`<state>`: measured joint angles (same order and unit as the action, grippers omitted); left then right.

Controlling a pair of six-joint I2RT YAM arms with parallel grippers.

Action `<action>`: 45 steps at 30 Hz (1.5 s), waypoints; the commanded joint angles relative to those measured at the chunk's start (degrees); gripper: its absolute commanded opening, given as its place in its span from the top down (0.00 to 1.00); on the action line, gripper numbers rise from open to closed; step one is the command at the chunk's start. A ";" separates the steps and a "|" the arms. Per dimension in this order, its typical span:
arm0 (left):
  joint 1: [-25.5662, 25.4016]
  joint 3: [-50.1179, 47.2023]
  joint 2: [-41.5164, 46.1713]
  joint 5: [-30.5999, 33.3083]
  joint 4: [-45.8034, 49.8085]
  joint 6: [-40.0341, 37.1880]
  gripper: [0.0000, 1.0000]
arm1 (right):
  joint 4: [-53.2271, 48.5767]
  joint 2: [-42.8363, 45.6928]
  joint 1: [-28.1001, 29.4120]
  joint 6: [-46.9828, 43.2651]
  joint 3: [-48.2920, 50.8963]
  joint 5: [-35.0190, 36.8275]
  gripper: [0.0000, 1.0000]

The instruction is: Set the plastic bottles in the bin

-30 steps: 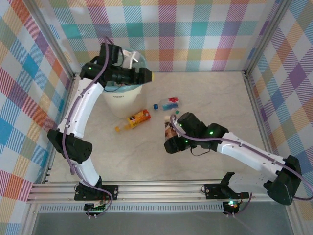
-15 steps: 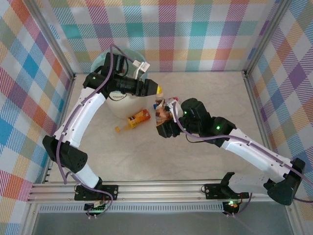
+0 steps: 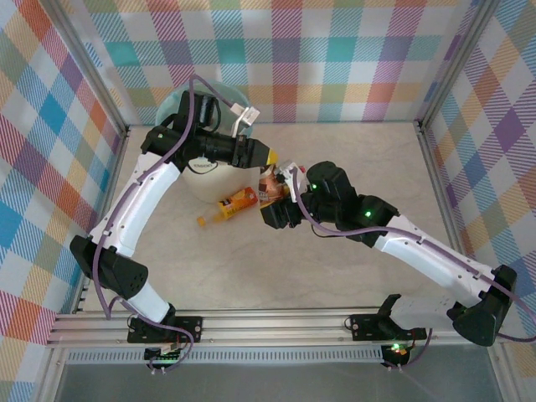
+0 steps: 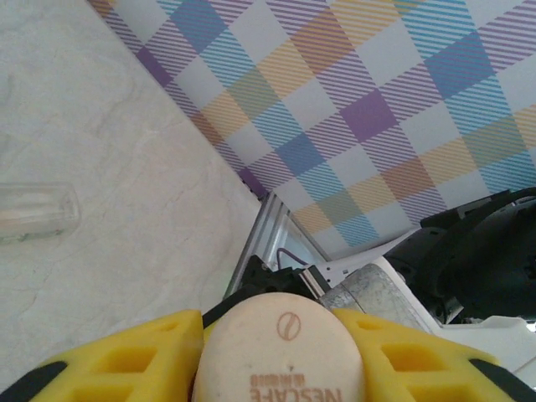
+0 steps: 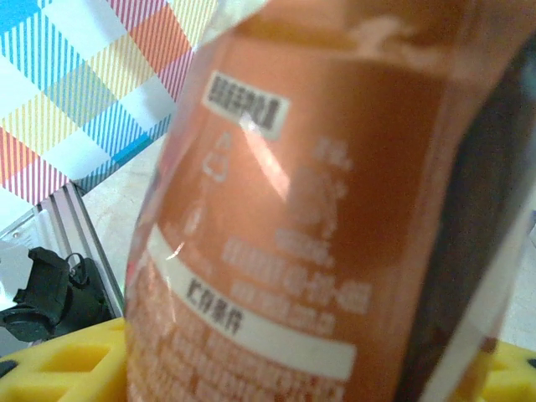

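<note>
A plastic bottle (image 3: 270, 182) with a brown-orange label hangs above the table just right of the bin (image 3: 203, 181). My right gripper (image 3: 277, 199) is shut on its body. In the right wrist view the label (image 5: 318, 209) is right against the camera, between the yellow fingers (image 5: 67, 368). My left gripper (image 3: 265, 160) reaches over from the bin side. Its yellow pads (image 4: 126, 360) press both sides of the bottle's cream cap (image 4: 280, 347). Another bottle (image 3: 238, 201), orange-labelled, lies on the table beside the bin. My left arm hides most of the bin's mouth.
A clear bottle (image 4: 33, 213) lies flat on the marble table (image 3: 251, 268) in the left wrist view. Checked walls and metal rails (image 3: 423, 159) close off the workspace. There is open table in front of and to the right of the right arm.
My right gripper carried the brown-labelled bottle up and left toward the bin. My left gripper swung away from the bin's mouth to meet it and narrowed onto the cap.
</note>
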<state>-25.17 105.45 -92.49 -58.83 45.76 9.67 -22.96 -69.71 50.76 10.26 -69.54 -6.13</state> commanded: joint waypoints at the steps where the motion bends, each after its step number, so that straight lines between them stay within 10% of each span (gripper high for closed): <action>1: -1.11 -0.17 0.29 -0.03 -0.27 0.26 0.67 | 4.33 -0.75 -0.20 -0.65 -1.84 -2.78 0.38; 11: -1.11 3.06 0.69 6.88 0.31 2.42 1.00 | 2.57 -1.48 -0.23 -1.48 -3.33 0.74 0.34; 23: -0.52 8.54 3.07 18.76 -0.73 6.84 1.00 | 2.26 1.10 -0.22 -1.64 -3.54 8.00 0.00; 45: 10.80 32.20 0.14 36.51 -0.92 12.82 1.00 | 3.28 6.24 -0.20 -4.13 -3.95 12.28 0.00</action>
<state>-15.97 134.54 -91.37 -25.28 46.30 21.56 -21.78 -63.92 50.28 7.18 -71.70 5.23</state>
